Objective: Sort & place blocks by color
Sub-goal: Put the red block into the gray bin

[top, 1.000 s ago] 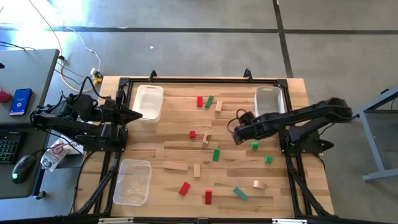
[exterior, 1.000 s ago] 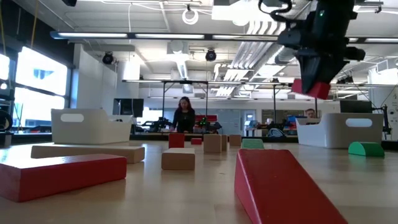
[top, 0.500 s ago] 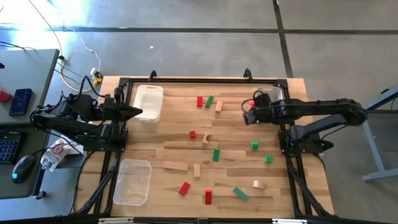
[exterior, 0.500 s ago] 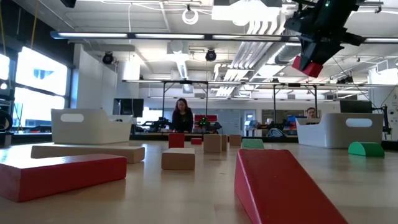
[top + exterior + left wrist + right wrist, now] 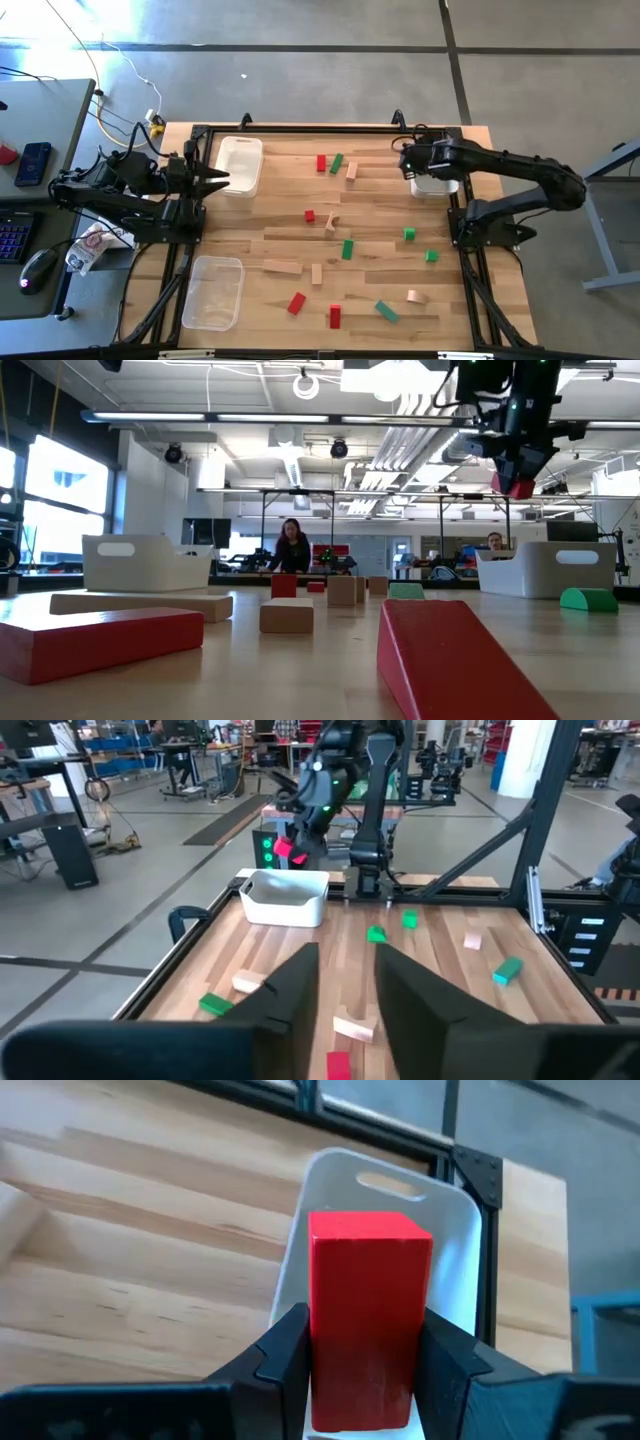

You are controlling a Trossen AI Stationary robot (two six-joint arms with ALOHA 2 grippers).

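Note:
Red, green and plain wooden blocks lie flat and scattered on the wooden table [image 5: 250, 230]. My right gripper [image 5: 408, 160] hangs over the white bin [image 5: 436, 186] at the table's far right, shut on a red block [image 5: 368, 1310]. The same block shows high up in the low view [image 5: 515, 485]. In the right wrist view the bin's rim [image 5: 400, 1180] lies right behind the block. My left gripper [image 5: 220, 180] waits at the table's left edge beside the far left bin [image 5: 240, 165]. Its fingers stand apart with nothing between them [image 5: 345, 985]. My right gripper pinches the red block between its two fingers, one on each of two opposite long sides [image 5: 325, 1370]. The block's other end sticks out past the fingertips. The fingers slant down, coming from the table's right. The block is lifted clear, above the bin.
A third, clear bin [image 5: 212, 292] sits at the near left. Loose blocks include a red [image 5: 321, 162] and a green [image 5: 336, 162] at the far middle, a wooden bar [image 5: 282, 267], green cubes [image 5: 409, 234] and a red piece [image 5: 334, 317] near the front.
My right gripper has carried the red block from over the table's middle toward the far right corner, rising and turning on the way. It is now over the far right bin, and the block is still in its fingers.

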